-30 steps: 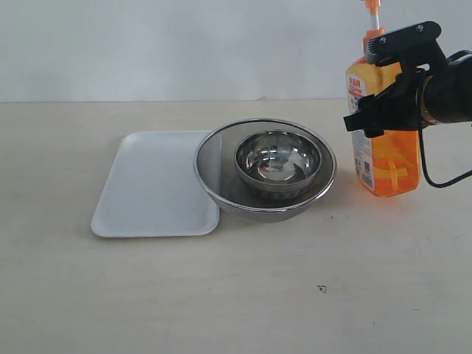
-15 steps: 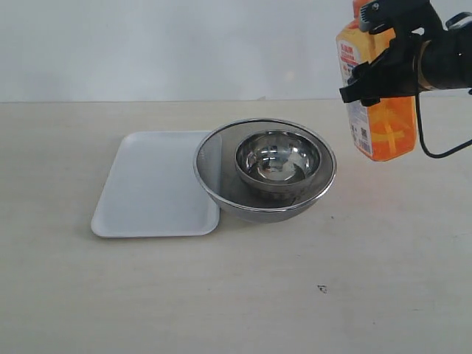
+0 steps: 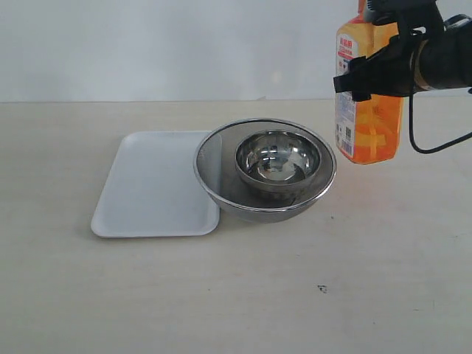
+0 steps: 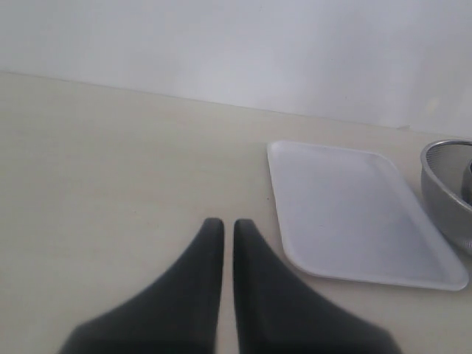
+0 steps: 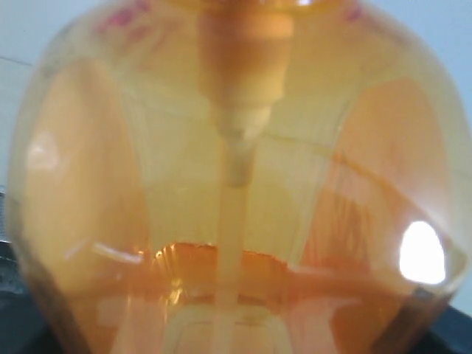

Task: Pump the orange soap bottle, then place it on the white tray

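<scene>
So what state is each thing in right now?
orange soap bottle: roughly upright, in the air, gripped.
right gripper: shut on the bottle.
left gripper: shut, holding nothing.
white tray: flat on the table, bottle not yet on it.
mesh strainer: on the table, holding the bowl.
steel bowl: upright inside the strainer.

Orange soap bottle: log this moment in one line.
right gripper: shut on translucent orange soap bottle, aloft | flat white plastic tray: unreached | left gripper: shut
</scene>
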Controlling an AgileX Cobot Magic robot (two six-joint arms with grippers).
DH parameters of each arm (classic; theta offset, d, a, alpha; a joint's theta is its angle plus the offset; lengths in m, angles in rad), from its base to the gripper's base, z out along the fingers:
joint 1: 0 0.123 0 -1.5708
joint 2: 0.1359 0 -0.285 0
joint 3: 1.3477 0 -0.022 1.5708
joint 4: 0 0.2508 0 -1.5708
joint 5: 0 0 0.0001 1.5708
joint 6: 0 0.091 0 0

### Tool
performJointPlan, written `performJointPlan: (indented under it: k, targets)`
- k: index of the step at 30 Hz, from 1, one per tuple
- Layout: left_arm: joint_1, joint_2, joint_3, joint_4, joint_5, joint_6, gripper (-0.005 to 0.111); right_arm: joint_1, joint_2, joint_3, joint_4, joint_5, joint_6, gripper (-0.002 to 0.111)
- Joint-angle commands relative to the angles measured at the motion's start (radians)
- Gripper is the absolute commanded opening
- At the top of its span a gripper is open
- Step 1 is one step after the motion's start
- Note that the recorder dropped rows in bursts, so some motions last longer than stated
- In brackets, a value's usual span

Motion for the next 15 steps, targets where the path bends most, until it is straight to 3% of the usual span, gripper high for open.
performJointPlan:
  k: [1, 15]
  targets:
    - [0.0, -0.004, 0.004, 0.006, 0.0, 0.003, 0.005, 0.001, 0.022, -0.015, -0.007, 0.011, 0.014, 0.0]
    - [0.0, -0.004, 0.004, 0.006, 0.0, 0.003, 0.005, 0.001, 0.062, -0.015, -0.007, -0.036, -0.076, 0.0]
